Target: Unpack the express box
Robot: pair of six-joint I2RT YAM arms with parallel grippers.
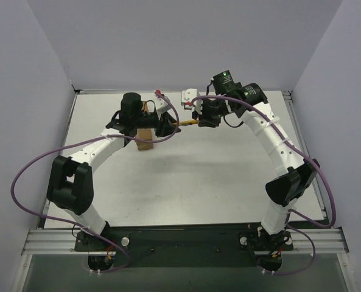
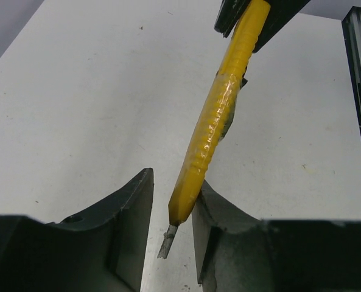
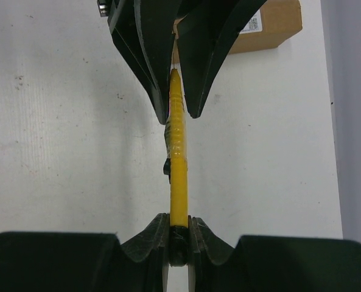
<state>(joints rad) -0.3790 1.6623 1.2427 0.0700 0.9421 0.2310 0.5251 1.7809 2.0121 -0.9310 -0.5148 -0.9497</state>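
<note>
The express box, a small brown carton with a white label, lies on the table under my left arm; in the right wrist view the express box shows behind the left fingers. My right gripper is shut on the rear end of a yellow utility knife held above the table. The knife points into my left gripper, its short blade out. The knife's tip rests against one left finger, with a gap to the other finger. From above, the left gripper and right gripper face each other.
The white table is enclosed by grey walls on three sides. A metal rail runs along the table's right edge. Both arm bases stand at the near edge, with purple cables looping off each arm.
</note>
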